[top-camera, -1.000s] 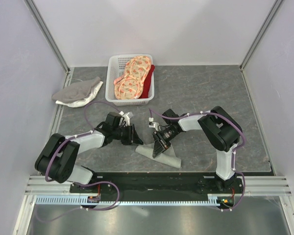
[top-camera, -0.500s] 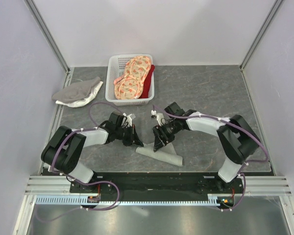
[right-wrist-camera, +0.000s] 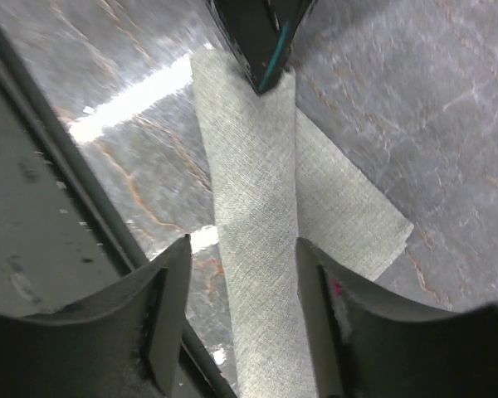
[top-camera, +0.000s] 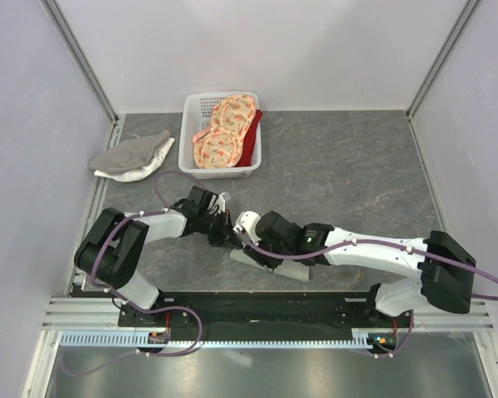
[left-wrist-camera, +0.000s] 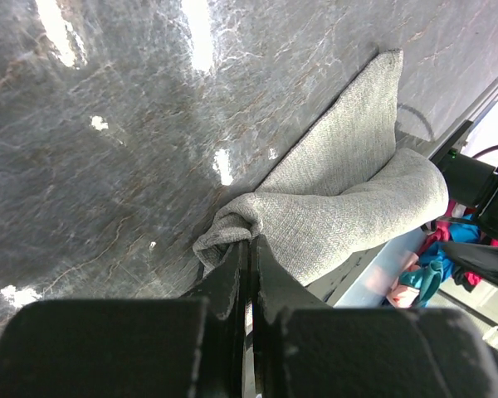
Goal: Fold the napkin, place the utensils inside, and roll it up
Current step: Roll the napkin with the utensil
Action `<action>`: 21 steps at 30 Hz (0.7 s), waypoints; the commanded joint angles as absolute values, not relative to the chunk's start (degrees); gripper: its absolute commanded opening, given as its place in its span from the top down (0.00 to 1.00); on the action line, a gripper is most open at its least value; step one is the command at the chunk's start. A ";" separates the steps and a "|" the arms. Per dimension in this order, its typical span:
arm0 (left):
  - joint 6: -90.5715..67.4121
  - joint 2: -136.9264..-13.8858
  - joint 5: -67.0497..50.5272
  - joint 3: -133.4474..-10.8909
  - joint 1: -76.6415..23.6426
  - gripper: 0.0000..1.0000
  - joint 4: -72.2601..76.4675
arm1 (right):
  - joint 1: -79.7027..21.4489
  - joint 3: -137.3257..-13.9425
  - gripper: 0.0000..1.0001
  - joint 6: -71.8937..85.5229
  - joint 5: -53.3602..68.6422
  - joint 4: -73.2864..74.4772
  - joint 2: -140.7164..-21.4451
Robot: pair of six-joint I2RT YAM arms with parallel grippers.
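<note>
The grey-green napkin (top-camera: 292,269) lies as a roll near the table's front edge; a flat tail of it sticks out beside the roll in the right wrist view (right-wrist-camera: 253,240). My left gripper (top-camera: 231,240) is shut on the roll's left end, where the cloth bunches at the fingertips (left-wrist-camera: 247,242). My right gripper (top-camera: 264,251) is open and hangs over the roll's middle, one finger on each side (right-wrist-camera: 242,311), not touching the cloth. The left gripper's tip (right-wrist-camera: 261,50) shows at the roll's far end.
A white basket (top-camera: 188,137) at the back holds orange-pink patterned cloths (top-camera: 222,133) and a red cloth. A grey-and-white cloth (top-camera: 131,157) lies at the far left. The black base rail (top-camera: 257,305) runs just in front of the roll.
My right arm has raised its gripper over the roll, jaws open. My left gripper has shifted slightly right and stays at the roll's end.
</note>
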State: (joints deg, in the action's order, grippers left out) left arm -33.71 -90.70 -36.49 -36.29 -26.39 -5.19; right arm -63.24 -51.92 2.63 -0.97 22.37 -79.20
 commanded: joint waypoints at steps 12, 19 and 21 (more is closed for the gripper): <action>-31.29 -92.72 -35.95 -38.23 -26.46 0.98 -9.14 | -67.41 -50.89 0.47 0.97 -8.80 20.39 -88.42; -30.85 -92.64 -36.04 -38.93 -26.46 0.98 -9.58 | -66.98 -50.71 0.45 1.41 -6.86 20.92 -92.28; -30.76 -92.64 -36.12 -39.11 -26.54 0.98 -9.58 | -66.45 -50.80 0.44 1.58 -6.59 21.27 -93.16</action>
